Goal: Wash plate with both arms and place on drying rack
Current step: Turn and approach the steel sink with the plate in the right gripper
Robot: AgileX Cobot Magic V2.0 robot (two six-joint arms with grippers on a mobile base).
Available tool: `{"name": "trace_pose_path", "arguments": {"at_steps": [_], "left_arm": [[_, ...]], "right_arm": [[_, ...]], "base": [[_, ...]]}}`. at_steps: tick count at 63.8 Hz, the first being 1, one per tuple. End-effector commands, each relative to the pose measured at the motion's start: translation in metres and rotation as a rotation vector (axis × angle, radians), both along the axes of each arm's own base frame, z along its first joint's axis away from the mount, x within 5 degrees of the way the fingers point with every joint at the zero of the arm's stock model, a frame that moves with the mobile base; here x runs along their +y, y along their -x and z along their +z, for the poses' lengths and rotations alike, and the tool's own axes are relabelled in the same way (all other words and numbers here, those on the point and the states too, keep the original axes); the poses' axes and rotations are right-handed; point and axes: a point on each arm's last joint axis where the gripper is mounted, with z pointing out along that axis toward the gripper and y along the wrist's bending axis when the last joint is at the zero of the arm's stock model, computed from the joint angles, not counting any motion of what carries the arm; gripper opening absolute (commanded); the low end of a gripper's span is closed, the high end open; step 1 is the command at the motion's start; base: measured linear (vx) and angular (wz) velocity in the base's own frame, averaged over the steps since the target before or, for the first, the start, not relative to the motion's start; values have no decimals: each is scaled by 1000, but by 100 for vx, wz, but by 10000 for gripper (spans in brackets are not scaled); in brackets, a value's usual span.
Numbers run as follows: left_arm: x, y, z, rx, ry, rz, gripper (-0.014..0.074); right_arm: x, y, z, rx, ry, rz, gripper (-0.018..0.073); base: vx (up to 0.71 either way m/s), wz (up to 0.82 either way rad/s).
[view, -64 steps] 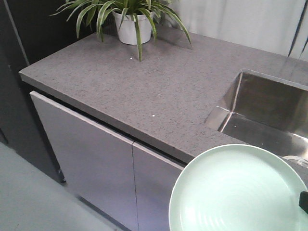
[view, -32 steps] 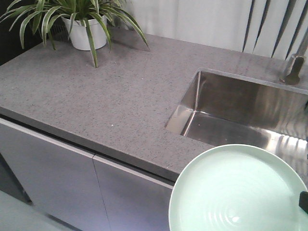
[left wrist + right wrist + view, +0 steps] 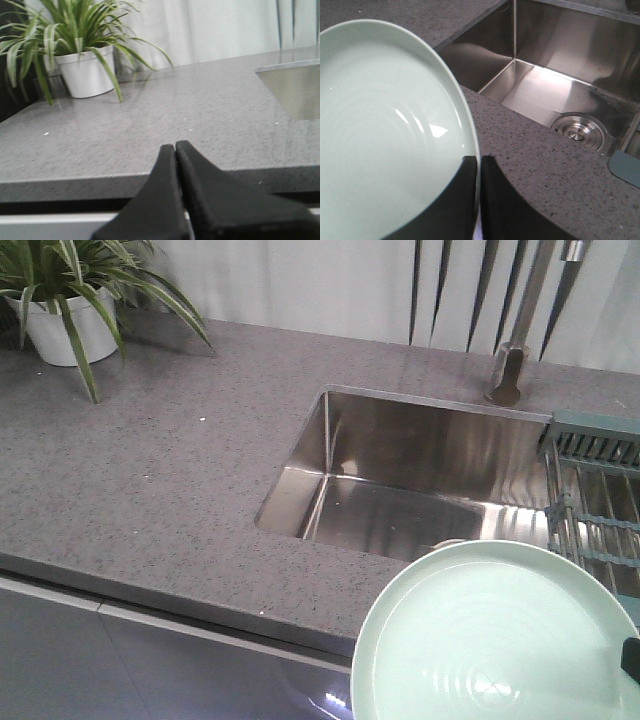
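Observation:
The pale mint-green plate (image 3: 490, 635) fills the lower right of the front view, held above the counter's front edge. In the right wrist view the plate (image 3: 385, 125) takes up the left side, and my right gripper (image 3: 479, 162) is shut on its rim, one black finger on each face. My left gripper (image 3: 175, 148) is shut with nothing in it, hovering off the counter's front edge and facing the potted plant. The drying rack (image 3: 597, 495) of wire rods with grey-green ends lies over the sink's right side.
A steel sink (image 3: 400, 475) is sunk into the grey speckled counter (image 3: 150, 490), with a round drain (image 3: 578, 131) in its floor. A faucet base (image 3: 505, 375) stands behind it. A potted plant (image 3: 60, 315) sits at the back left. Grey cabinet fronts (image 3: 120, 665) run below.
The front view has swept right: the plant slid to the far left, and more of the sink, the faucet and part of the drying rack came into view. The plate keeps its place in the frame.

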Motion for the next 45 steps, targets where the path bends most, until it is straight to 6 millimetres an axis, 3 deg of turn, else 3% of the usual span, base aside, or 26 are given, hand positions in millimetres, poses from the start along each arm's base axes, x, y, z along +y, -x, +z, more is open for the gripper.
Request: {"name": "trace_pose_path", "arguments": {"at_steps": [1,45], "left_arm": [[0,2,17,-115,19,-10,-6],[0,2,17,-115,19,-10,-6]], "right_arm": [[0,-4,12,-71,-30,-24,-4],[0,-4,12,-71,-30,-24,-4]], "base": [[6,-29],[5,-23]]}}
